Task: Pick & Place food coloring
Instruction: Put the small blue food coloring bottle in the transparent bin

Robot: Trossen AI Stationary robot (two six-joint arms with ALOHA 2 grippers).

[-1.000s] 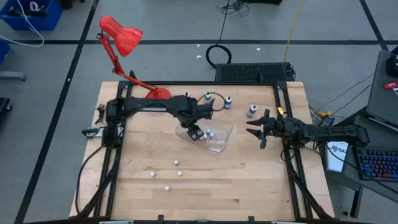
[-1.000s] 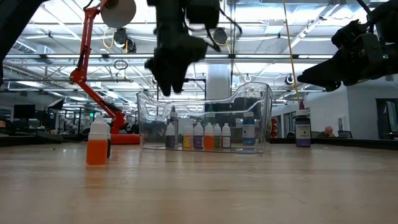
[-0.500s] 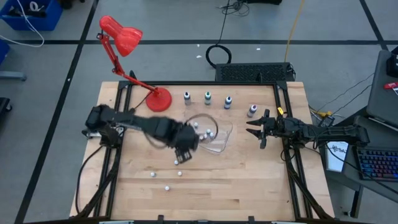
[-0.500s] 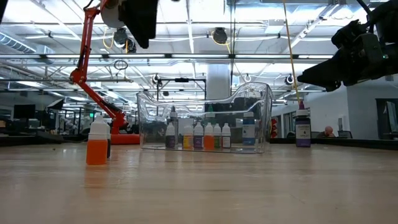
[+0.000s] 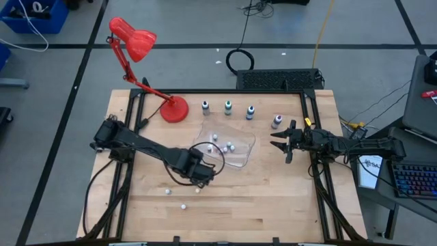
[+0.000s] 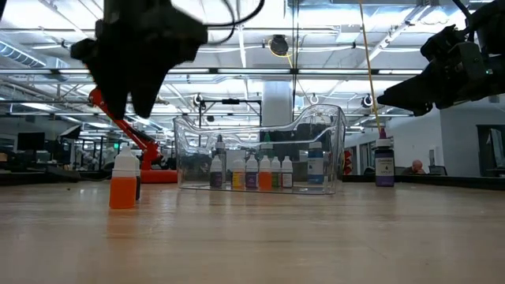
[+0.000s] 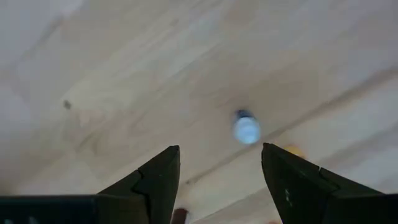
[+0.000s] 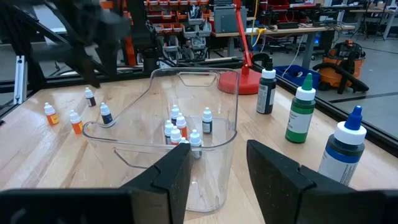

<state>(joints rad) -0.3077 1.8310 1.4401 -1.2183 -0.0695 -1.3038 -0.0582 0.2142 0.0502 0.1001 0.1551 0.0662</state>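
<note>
The food coloring is a set of small dropper bottles with white caps. A few stand inside the clear container. Others stand loose on the wood, near its near-left part. My left gripper is open and hovers above the table, beside the container's near-left corner. One blue-bodied bottle stands upright below it, just ahead of the gap between the fingers. An orange bottle stands near that spot. My right gripper is open and waits in the air to the container's right.
Four larger bottles stand in a row along the far edge: dark, green, blue, purple. A red desk lamp stands at the far left. Bare wood lies toward the near edge.
My left gripper has left the inside of the container. It rose, swung toward the table's near-left, and came down again over the loose bottles. The container and my right arm have stayed where they were.
</note>
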